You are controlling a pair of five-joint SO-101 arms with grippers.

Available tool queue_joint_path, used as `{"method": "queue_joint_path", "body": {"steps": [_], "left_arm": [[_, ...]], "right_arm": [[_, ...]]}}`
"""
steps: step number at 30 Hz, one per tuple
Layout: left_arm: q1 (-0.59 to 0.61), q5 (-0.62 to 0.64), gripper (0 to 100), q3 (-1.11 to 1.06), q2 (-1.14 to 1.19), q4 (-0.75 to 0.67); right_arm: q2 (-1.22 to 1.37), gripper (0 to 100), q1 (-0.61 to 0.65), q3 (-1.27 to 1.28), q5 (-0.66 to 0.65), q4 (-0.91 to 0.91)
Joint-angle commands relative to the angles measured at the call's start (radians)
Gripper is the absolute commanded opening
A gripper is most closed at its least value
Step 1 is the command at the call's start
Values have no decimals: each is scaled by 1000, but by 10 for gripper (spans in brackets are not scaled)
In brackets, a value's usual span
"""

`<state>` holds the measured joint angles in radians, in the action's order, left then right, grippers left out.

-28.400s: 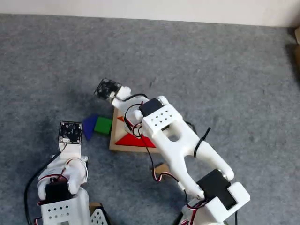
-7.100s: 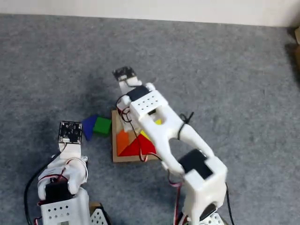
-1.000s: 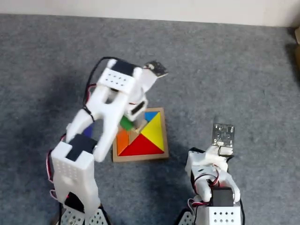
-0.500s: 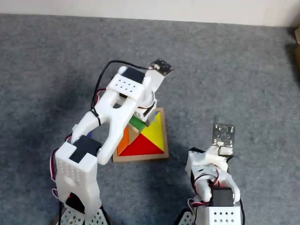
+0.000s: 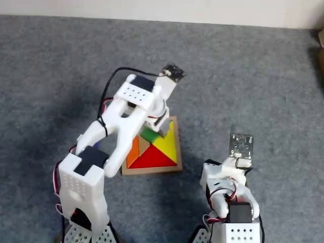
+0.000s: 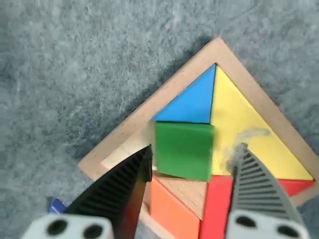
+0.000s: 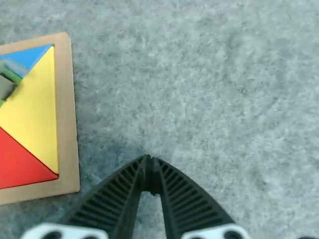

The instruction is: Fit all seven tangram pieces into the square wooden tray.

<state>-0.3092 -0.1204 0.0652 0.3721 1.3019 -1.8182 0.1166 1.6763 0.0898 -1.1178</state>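
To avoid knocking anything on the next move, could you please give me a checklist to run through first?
1. Left gripper open, fingers either side of the green square: ok.
2. Green square lying flat in the wooden tray: cannot tell.
3. Tray fully filled: not ok, bare wood shows left of the square.
4. All pieces in the tray: not ok, dark blue piece lies outside it.
5. Right gripper shut, off the tray: ok.

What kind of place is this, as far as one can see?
Probably a robot test bench: white left arm and right arm, grey felt-like mat, wooden tangram tray.
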Motion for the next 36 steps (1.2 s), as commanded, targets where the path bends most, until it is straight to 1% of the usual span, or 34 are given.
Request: {"method": "queue_joint_path", "body": {"steps": [1, 4, 12, 20, 26, 32, 36], "left_arm": [[50, 12, 255, 4, -5, -26], [71, 8, 255, 4, 4, -34], [76, 6, 255, 71, 125, -29], [58, 12, 255, 82, 68, 38], [59, 12, 255, 81, -50, 94], [148, 2, 258, 81, -156, 167], [248, -78, 259, 65, -211, 229]], "right_arm": [[-15, 5, -12, 93, -6, 16], [-15, 5, -12, 93, -6, 16], [-15, 5, -12, 93, -6, 16], [-13, 5, -12, 93, -6, 16], [-13, 5, -12, 93, -6, 16], [-13, 5, -12, 93, -6, 16], [-13, 5, -12, 93, -6, 16]]}}
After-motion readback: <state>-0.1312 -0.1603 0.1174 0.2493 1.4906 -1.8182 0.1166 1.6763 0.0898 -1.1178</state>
